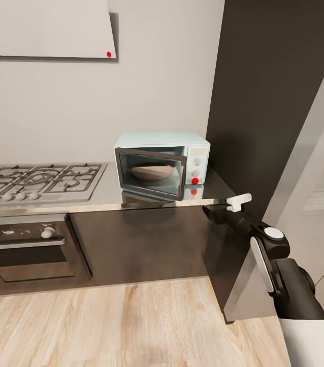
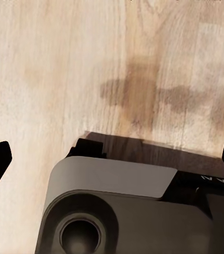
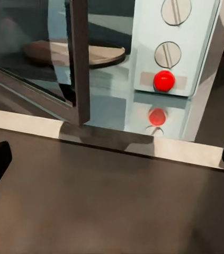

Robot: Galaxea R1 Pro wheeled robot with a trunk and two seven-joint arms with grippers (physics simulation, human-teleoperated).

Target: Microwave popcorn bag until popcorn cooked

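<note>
Head view: microwave (image 1: 162, 164), door ajar, on countertop (image 1: 105, 201); right gripper (image 1: 222, 209), fingers spread apart and empty, just beside its front corner.

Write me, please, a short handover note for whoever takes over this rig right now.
Left gripper: open, empty, hanging over the wood floor.
Right gripper: open, empty, at the countertop's front edge, facing the microwave.
Microwave door: ajar. A red indicator shows on the panel.
A tan rounded shape sits inside, probably the popcorn bag, though I cannot be certain.
Done: bag apparently loaded.
Left: shut the door, start the heating, check that the popcorn is cooked.
</note>
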